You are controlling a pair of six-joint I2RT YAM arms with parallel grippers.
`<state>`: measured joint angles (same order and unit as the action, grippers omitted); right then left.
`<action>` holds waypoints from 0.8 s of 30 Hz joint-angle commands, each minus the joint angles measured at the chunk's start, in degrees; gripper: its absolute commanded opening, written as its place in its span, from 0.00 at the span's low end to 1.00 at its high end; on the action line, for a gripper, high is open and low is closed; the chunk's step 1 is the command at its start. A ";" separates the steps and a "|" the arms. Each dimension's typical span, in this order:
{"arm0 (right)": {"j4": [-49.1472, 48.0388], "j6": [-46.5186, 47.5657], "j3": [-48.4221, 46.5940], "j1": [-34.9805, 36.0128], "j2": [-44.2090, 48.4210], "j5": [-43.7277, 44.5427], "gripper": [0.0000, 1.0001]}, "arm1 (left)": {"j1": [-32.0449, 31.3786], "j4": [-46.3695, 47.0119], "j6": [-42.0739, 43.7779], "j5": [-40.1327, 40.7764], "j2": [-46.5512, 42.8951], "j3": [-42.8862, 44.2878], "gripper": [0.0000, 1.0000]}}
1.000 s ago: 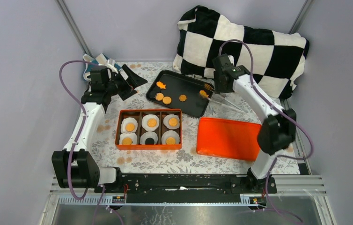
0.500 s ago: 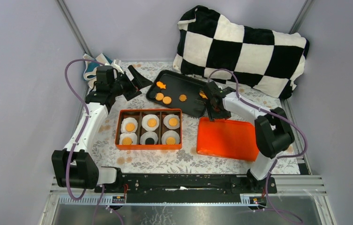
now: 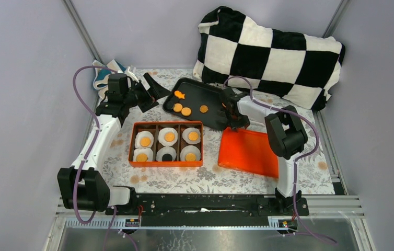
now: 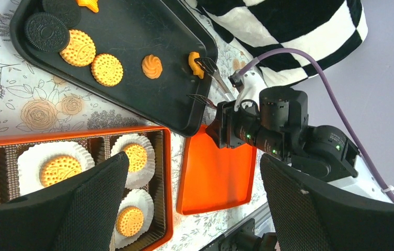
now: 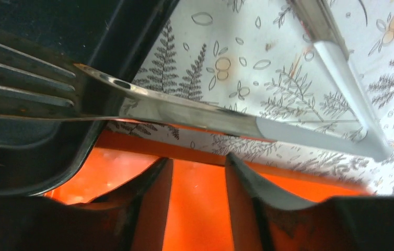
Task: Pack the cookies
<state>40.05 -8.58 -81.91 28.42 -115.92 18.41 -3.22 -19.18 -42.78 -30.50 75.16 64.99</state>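
Right jaws dropped by tongs (image 5: pixel 184 112), half-open, empty (left jaws wide, empty).

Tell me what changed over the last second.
The right gripper dropped from above the black tray's right end and pulled back toward the orange lid, its arm folding at the elbow. It took hold of nothing; the tongs lie in front of it, ungripped. The left gripper moved slightly toward the black tray; cookies and box stayed put.

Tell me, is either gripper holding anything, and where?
Nothing. The left gripper is open and empty; the right gripper sits short of the grey-handled metal tongs.
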 commanded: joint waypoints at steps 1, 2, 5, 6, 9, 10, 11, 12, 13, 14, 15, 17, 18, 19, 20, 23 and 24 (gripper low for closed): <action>-0.42 2.74 -3.18 -1.36 -2.18 -6.73 0.37 | -0.42 2.12 0.34 0.53 0.34 -0.54 0.99; -0.34 3.03 -2.83 -1.48 -1.94 -7.87 0.30 | -0.46 2.13 0.21 0.53 0.23 -0.52 0.99; 0.07 2.96 -1.26 -1.48 -1.19 -10.05 0.28 | -0.50 2.04 -0.13 0.32 0.05 -0.56 0.99; 0.23 2.90 -0.57 -1.45 -0.92 -11.47 0.27 | -0.54 2.00 -0.25 0.27 -0.05 -0.61 0.99; 0.19 1.45 1.79 -1.44 0.09 -14.96 0.23 | -1.09 2.03 -0.54 0.25 -0.20 -0.61 0.99; -0.31 1.13 2.55 -1.44 0.50 -15.70 0.22 | -1.28 2.04 -0.62 0.40 -0.19 -0.59 0.99; -0.54 0.92 3.10 -1.49 0.74 -15.84 0.19 | -1.57 2.03 -0.70 0.50 -0.17 -0.57 0.99; -0.62 0.81 3.46 -1.47 0.92 -15.91 0.16 | -1.82 2.04 -0.72 0.65 -0.08 -0.56 0.99; -0.29 0.68 3.69 -1.48 1.22 -15.67 0.12 | -2.13 2.04 -0.79 0.70 0.04 -0.52 0.99; 0.13 0.41 3.95 -1.49 1.68 -15.31 0.08 | -2.52 2.04 -0.87 0.85 0.07 -0.52 0.99; 0.43 0.12 4.44 -1.50 2.43 -15.30 0.05 | -3.00 1.92 -0.97 1.08 0.07 -0.52 0.99; 0.53 -0.20 5.77 -1.44 4.79 -15.53 0.02 | -4.39 1.92 -0.92 2.18 -0.07 -0.58 0.99; 0.58 -0.47 6.32 -1.42 6.25 -15.76 0.00 | -5.12 1.90 -0.90 2.65 0.02 -0.57 0.99; 0.82 -0.66 6.81 -1.44 7.60 -15.78 0.00 | -5.80 1.95 -0.81 3.04 0.21 -0.54 0.99; 0.94 -0.84 7.23 -1.38 8.97 -15.50 0.00 | -6.43 1.95 -0.81 3.27 0.48 -0.39 0.99; 2.00 -1.23 7.68 -1.43 13.25 -13.10 0.00 | -7.85 1.95 -0.81 3.56 1.34 0.30 0.99; 2.53 -1.43 7.50 -1.40 14.56 -11.70 0.00 | -8.19 1.83 -0.81 3.67 1.53 0.62 0.99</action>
<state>35.22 -6.33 -75.26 26.46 -108.90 8.32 -9.93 -19.20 -43.48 -28.62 75.40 64.99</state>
